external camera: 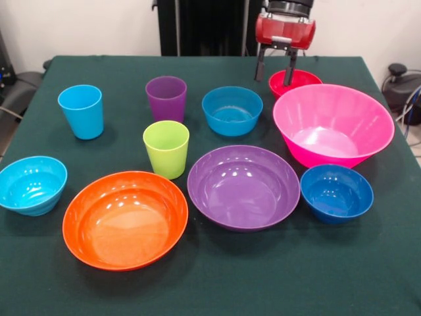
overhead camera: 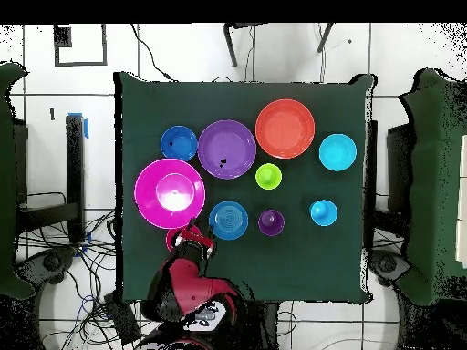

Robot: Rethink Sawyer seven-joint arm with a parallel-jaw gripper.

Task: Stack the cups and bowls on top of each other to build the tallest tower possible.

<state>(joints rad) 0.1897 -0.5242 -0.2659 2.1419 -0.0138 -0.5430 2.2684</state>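
Orange bowl point(external camera: 125, 219) is sitting nearest; far right, the open, empty gripper point(external camera: 275, 70) is straddling the red bowl's point(external camera: 297, 79) rim, risking tipping it.

Bright, even light is cast from above. White glare spots are seen inside the orange bowl point(external camera: 125, 219), the purple bowl point(external camera: 243, 186) and the pink bowl point(external camera: 333, 124). Only soft, faint shadows are thrown on the green table point(external camera: 217, 276).

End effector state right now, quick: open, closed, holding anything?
End effector: open, holding nothing; its two fingers hang apart over the rim of the red bowl, behind the pink bowl.
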